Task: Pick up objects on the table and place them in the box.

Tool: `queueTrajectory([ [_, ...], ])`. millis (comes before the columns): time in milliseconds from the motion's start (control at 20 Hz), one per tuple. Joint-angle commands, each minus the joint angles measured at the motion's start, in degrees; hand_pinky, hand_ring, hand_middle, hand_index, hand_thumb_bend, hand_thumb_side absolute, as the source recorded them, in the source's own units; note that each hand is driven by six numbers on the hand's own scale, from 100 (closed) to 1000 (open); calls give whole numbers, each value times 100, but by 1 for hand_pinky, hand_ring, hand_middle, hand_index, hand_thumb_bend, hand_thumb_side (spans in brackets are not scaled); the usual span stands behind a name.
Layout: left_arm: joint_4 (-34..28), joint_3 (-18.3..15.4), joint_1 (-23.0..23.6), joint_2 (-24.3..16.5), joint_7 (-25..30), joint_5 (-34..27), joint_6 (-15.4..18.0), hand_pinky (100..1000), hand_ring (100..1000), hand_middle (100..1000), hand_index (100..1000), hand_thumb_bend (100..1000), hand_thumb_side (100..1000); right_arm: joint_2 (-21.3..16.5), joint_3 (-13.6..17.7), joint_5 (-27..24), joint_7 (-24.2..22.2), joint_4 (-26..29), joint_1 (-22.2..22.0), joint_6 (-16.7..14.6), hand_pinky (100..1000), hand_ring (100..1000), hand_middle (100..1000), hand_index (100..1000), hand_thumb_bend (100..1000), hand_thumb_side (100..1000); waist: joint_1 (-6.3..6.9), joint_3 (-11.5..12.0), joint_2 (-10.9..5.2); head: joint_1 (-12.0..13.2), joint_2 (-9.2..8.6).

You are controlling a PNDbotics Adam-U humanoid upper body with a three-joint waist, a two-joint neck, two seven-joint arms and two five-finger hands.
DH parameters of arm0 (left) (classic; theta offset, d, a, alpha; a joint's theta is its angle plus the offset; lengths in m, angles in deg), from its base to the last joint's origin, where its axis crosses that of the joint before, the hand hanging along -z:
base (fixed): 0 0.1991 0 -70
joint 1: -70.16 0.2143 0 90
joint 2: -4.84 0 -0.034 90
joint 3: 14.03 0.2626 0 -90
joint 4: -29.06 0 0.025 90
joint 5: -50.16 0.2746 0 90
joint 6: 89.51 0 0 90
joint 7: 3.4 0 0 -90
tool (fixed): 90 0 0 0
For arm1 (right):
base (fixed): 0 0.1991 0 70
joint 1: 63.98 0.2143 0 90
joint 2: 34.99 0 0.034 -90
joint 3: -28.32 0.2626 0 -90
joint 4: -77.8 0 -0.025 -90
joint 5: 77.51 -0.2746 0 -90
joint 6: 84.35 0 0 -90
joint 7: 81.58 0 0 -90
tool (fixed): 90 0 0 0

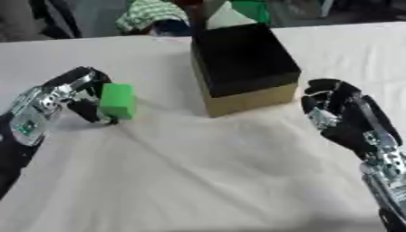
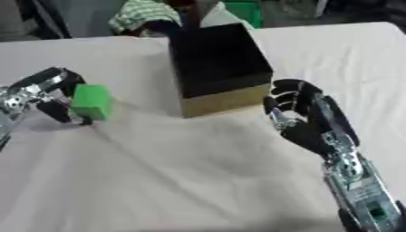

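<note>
**Green block gripped at the left, box yet to be reached**

The left hand [image 1: 60,97] came in from nine o'clock and had its fingers and thumb curled round a green block [image 1: 117,100], pinching it at the block's left face. The block sat low, at or just above the white tablecloth [image 1: 198,181]; whether it had left the cloth could not be told. By my reading the step in hand was the pick-up: the grasp was made, the carry not begun.

The box [image 1: 242,68], black inside with tan outer walls, stood at about two o'clock from the block, well apart from it, its open top facing up. The next move would call for a lift high enough to clear the box's near left wall, then a sweep toward two o'clock until the block hung over the dark opening, and only then a release.

The right hand [image 2: 305,118] hovered at four o'clock of the box, just beside its near right corner, fingers curled inward and holding nothing. It lay off the left hand's likely path.

The cloth between block and box was bare, so the way looked open. The table's far edge ran at twelve o'clock just behind the box, with clutter beyond; an overshoot there could drop the block off the table
</note>
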Motion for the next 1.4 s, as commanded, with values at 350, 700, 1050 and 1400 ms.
queueTrajectory([
  [350,-670,-141,-484,-146,-169,-378,-243,620,551,356,500,525,100,-74,-29,-48,-52,37,20,-4,610,637,641,764,257,330,1,-33,-113,-10,10],
  [700,-270,-354,-1143,510,-458,-104,-152,613,548,357,501,513,100,-57,-161,-74,-187,34,59,-1,610,637,641,764,257,328,-16,-221,-103,77,-50],
  [1050,454,-634,-1641,1264,-889,336,92,606,548,365,510,496,100,-43,-317,-90,-351,35,138,6,610,637,641,764,256,326,-12,-559,-26,285,-201],
  [1400,959,-803,-1882,1809,-1427,657,309,602,557,402,540,583,101,-12,-431,-107,-481,36,244,6,610,637,640,764,255,329,19,-751,50,445,-339],
])
